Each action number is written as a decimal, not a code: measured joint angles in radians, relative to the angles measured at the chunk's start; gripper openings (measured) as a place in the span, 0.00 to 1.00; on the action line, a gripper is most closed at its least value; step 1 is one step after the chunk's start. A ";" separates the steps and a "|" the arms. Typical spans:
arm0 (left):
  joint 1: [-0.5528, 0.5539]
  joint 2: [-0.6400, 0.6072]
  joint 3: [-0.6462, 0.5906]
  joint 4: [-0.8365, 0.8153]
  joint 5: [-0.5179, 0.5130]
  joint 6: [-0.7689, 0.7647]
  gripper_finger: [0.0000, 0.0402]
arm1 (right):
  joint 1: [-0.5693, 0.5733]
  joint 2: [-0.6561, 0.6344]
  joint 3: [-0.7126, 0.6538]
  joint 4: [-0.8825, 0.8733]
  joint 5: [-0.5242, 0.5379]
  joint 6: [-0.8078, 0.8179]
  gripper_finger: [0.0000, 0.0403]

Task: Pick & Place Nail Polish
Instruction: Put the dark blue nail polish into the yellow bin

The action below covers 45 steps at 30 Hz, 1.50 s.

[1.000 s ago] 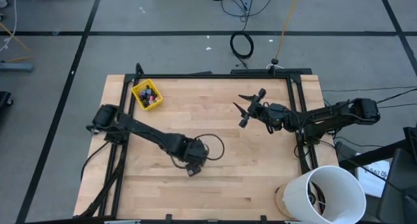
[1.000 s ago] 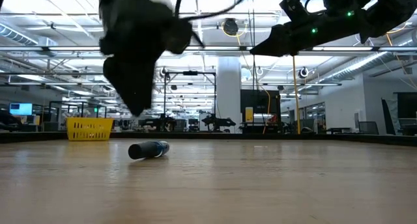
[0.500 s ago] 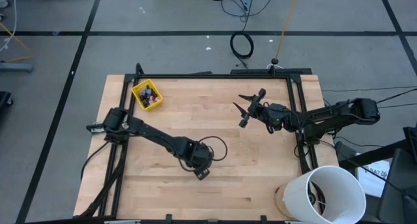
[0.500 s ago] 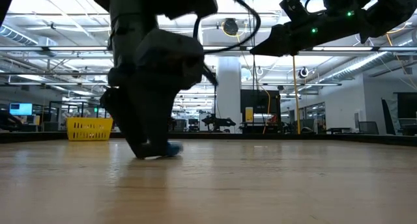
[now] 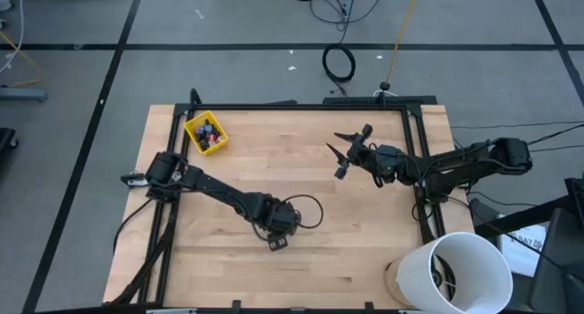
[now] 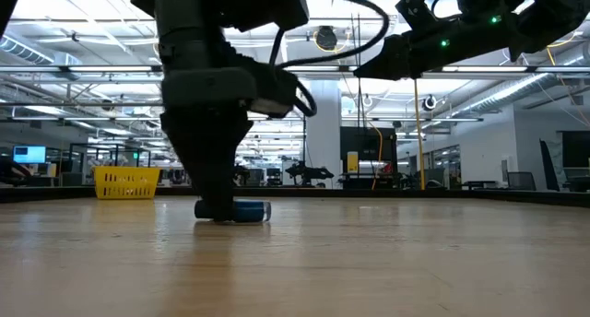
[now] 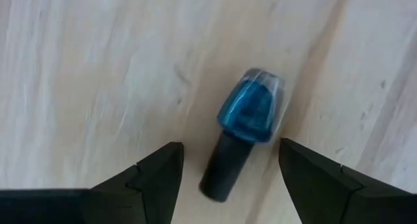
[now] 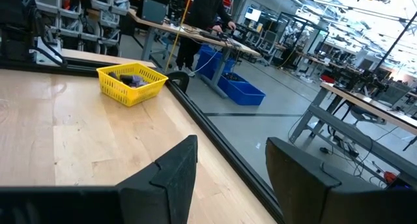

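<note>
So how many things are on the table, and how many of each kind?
Loose nail polish bottles: 1, the blue bottle lying on its side between the open left gripper fingers
Yellow bins: 1, the yellow bin, with small bottles inside, too small to count
Total: 2 things, plus the bin's uncounted bottles

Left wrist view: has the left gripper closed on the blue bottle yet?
No. The blue nail polish bottle lies on its side on the table between the left gripper's open fingers, with a gap showing on each side.
</note>
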 joint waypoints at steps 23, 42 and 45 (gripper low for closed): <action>-0.036 0.001 -0.003 0.026 -0.064 0.215 0.63 | 0.000 0.000 0.000 0.000 0.000 0.002 0.42; -0.031 -0.002 -0.064 0.136 -0.076 0.225 0.09 | 0.000 0.000 0.000 -0.002 0.000 0.003 0.42; -0.027 -0.002 -0.064 0.134 -0.088 0.243 0.09 | 0.000 0.000 0.000 -0.004 0.000 0.003 0.42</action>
